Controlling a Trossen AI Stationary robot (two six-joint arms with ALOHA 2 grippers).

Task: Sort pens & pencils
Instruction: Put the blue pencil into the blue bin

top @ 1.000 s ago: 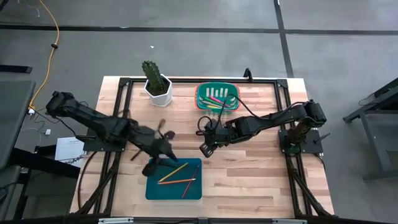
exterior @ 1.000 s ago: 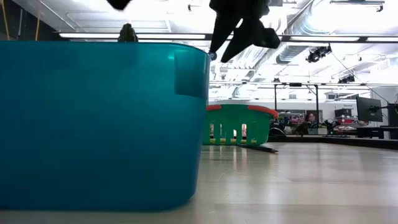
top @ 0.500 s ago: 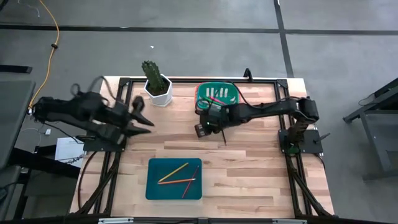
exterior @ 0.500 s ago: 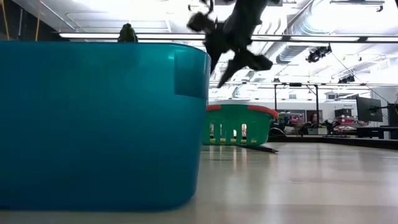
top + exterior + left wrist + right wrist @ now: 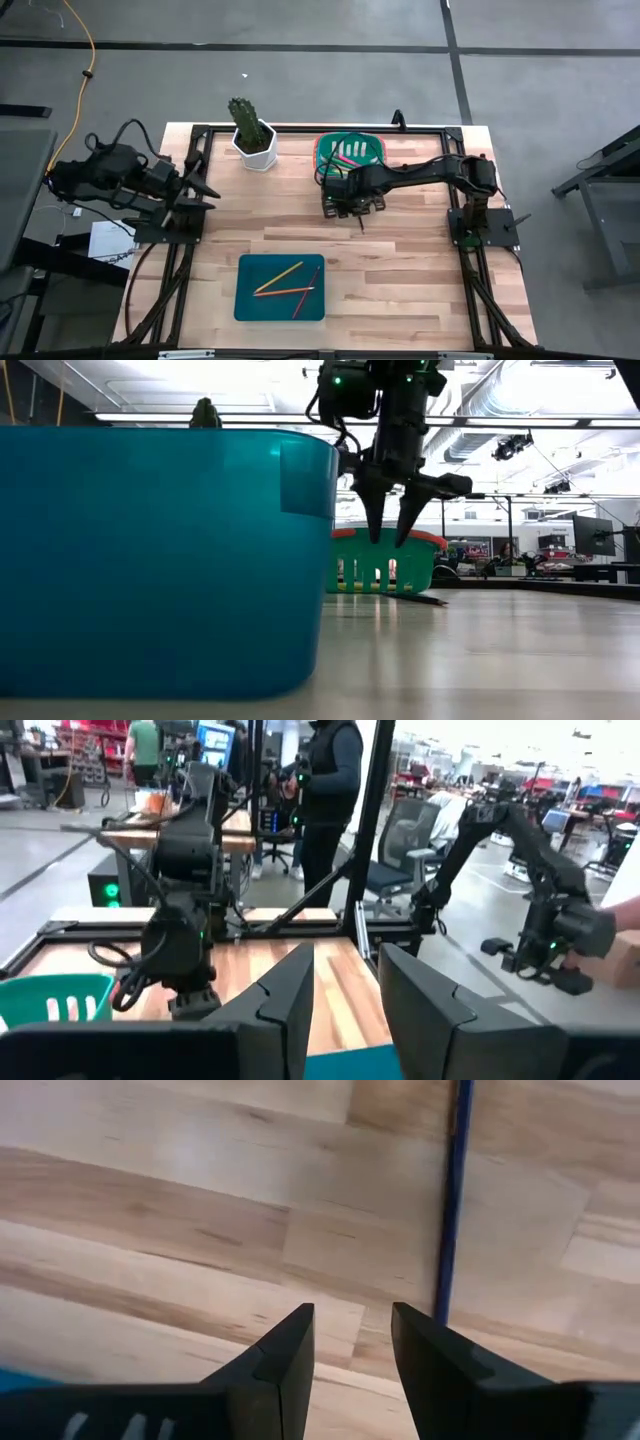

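My right gripper [image 5: 350, 207] hangs open over the middle of the table, fingers pointing down [image 5: 390, 538], just clear of the wood. A thin dark pencil [image 5: 450, 1210] lies flat on the table beside its fingertips, toward the near edge [image 5: 361, 222]. Other pencils [image 5: 288, 282], yellow, orange and red, lie in the blue tray [image 5: 245, 305]. The pens [image 5: 350, 151] lie in the green basket [image 5: 322, 152]. My left gripper [image 5: 203, 190] is open at the table's left edge, touching nothing [image 5: 345, 1000].
A potted cactus [image 5: 251, 131] stands at the far edge, left of the green basket. In the low view the blue tray's wall [image 5: 160, 560] fills the left side. Bare wood lies right of the tray and basket. People stand in the room beyond the table.
My left gripper has drawn back from above the blue tray toward the table's left edge. My right gripper has moved toward the far edge and the green basket, turned its fingers downward and come down toward the table near the dark pencil.
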